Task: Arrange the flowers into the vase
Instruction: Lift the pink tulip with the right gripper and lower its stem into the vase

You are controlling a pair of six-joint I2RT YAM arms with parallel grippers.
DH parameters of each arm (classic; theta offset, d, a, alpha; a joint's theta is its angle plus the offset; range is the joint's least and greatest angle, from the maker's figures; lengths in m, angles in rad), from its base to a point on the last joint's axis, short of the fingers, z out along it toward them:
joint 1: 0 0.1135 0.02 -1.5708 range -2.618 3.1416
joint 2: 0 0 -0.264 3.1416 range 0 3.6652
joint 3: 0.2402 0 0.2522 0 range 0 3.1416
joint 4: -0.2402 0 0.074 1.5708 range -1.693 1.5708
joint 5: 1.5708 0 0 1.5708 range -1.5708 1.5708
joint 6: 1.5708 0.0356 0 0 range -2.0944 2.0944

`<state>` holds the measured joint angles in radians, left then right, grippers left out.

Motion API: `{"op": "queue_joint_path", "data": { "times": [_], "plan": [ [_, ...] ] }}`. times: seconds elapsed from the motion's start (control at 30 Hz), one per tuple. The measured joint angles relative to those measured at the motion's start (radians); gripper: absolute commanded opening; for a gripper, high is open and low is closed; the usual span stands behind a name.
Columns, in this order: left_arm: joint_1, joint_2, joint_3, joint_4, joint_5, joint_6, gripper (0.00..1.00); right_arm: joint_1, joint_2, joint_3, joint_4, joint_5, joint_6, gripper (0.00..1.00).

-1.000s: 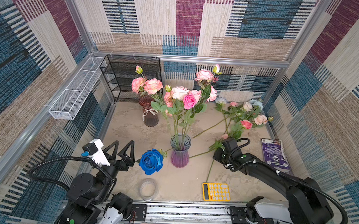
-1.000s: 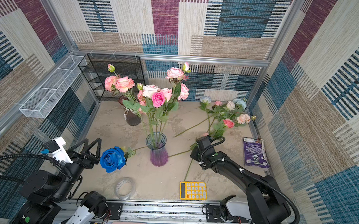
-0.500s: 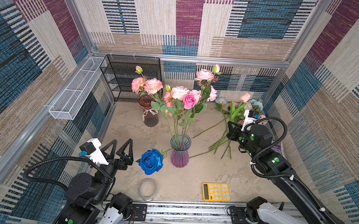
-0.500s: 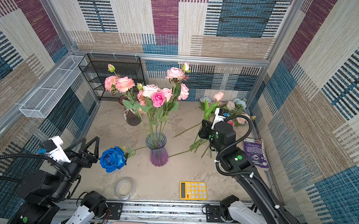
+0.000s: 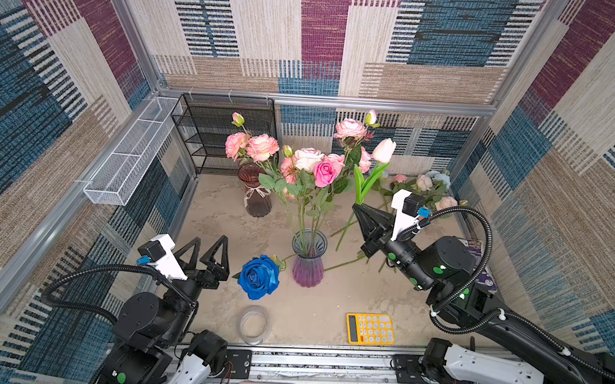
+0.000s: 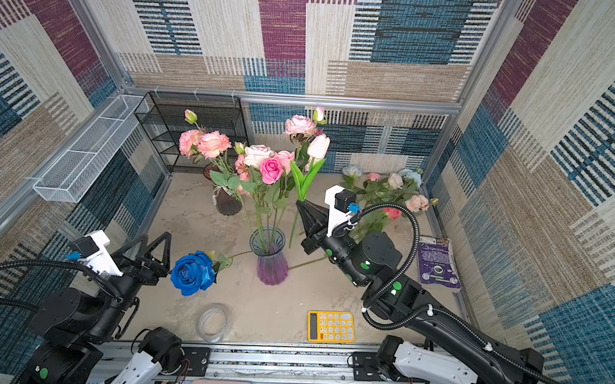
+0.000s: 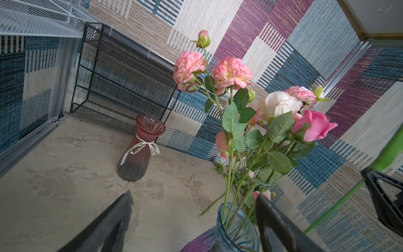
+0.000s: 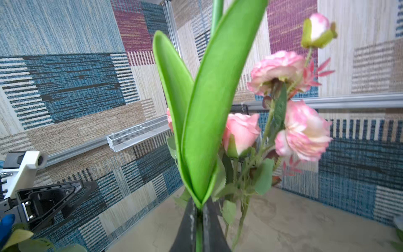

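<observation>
The blue-and-purple glass vase (image 5: 308, 258) (image 6: 272, 256) (image 7: 229, 235) stands mid-table and holds several pink and white flowers (image 5: 322, 168) (image 7: 279, 104). My right gripper (image 5: 356, 207) (image 6: 300, 203) (image 8: 198, 209) is shut on the green stem of a pale pink bud (image 5: 384, 150) with long leaves (image 8: 209, 109). It holds that flower upright in the air, just right of the vase. A deep blue rose (image 5: 259, 276) (image 6: 193, 273) lies on the table left of the vase. My left gripper (image 5: 209, 245) (image 6: 156, 244) (image 7: 194, 196) stands open and empty beside it. More flowers (image 5: 423, 187) (image 6: 394, 191) lie at the back right.
A maroon vase with a ribbon (image 5: 258, 197) (image 7: 139, 152) stands at the back, before a black mesh rack (image 5: 225, 133). A white mesh basket (image 5: 129, 152) hangs on the left wall. A tape roll (image 5: 254, 325), a yellow calculator (image 5: 370, 328) and a purple booklet (image 6: 439, 263) lie near the front and right.
My right gripper has lifted off the table with the pale pink flower and carried it up and left, close to the vase. The left arm has barely moved.
</observation>
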<state>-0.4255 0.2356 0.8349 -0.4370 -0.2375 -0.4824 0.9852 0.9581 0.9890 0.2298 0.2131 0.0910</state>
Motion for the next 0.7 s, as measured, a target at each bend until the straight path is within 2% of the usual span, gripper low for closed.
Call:
{"op": "queue_joint_path", "data": {
  "times": [0.13,0.27,0.7],
  "plan": [
    [0.000,0.005,0.006,0.000,-0.004,0.000,0.89,0.019,0.087,-0.017,0.181,-0.003,-0.073,0.00],
    [0.000,0.006,0.007,0.000,-0.011,0.000,0.89,0.023,0.168,-0.038,0.289,-0.003,-0.105,0.00],
    [0.000,0.008,-0.002,0.000,-0.010,-0.001,0.89,0.023,0.204,-0.246,0.381,-0.001,-0.038,0.00]
  ]
}}
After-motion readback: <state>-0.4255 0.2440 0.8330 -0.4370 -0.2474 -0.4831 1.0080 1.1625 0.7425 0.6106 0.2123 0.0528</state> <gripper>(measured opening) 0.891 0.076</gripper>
